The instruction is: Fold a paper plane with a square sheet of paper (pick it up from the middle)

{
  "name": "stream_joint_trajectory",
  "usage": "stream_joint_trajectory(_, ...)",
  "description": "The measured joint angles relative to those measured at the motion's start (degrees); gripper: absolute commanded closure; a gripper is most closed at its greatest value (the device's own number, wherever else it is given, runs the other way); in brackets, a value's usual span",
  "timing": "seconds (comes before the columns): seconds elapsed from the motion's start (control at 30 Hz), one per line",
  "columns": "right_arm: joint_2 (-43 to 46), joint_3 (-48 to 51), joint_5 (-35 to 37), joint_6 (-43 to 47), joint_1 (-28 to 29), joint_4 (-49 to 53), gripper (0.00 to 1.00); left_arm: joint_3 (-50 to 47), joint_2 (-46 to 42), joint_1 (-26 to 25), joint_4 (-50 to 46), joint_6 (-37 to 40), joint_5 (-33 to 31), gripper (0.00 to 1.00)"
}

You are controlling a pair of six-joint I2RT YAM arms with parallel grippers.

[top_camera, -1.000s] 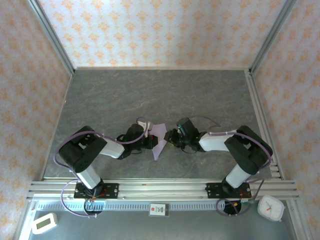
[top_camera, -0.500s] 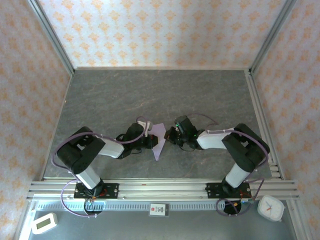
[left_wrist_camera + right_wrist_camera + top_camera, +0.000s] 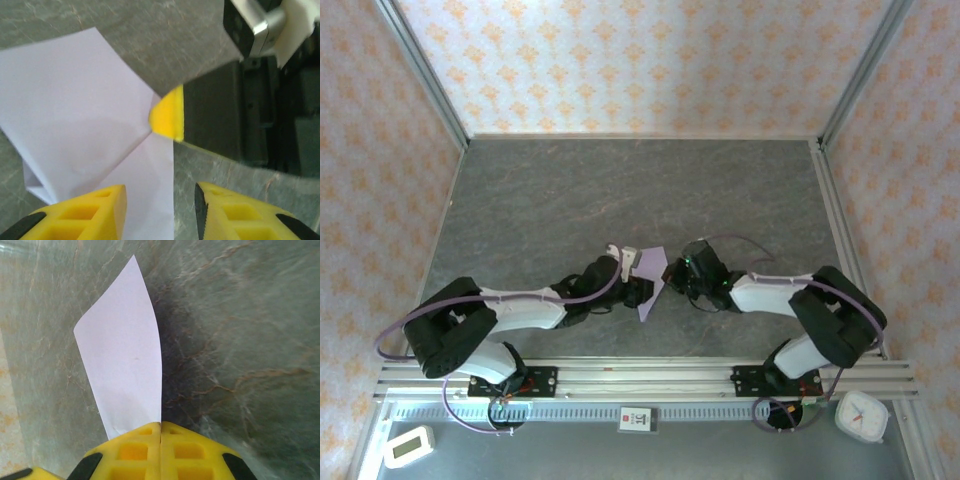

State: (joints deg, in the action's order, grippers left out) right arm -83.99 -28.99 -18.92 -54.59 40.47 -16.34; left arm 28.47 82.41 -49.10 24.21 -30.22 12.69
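I've got the right gripper (image 3: 160, 427) clenched on one edge of the half-formed paper plane (image 3: 125, 360). Its lilac flap rises straight ahead of the closed fingertips and curls slightly. I judge this pinch is there to anchor the sheet so the creases don't slide on the table (image 3: 620, 190). My left gripper (image 3: 160, 192) is released, jaws standing apart with nothing between them. The creased paper lies just ahead of it and runs beneath one of its fingers. The right gripper's yellow tip meets the paper's edge directly in front. So the plane sits between the two grippers, touching the right one. Both arms are stretched low over the table, elbows out to the sides, forearms running inward so the wrists face each other almost nose to nose.
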Motion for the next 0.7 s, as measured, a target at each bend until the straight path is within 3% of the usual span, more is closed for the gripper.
stream_joint_trajectory(0.33,1.70,1.90,1.60,-2.86,0.00,-0.22,1.00,5.29,6.23,-10.93,-3.43,3.85,-13.75,0.45)
stream_joint_trajectory(0.7,1.73,1.88,1.60,-2.86,0.00,-0.22,1.00,10.45,13.90,-15.34,-6.49,6.60,-25.57,0.45)
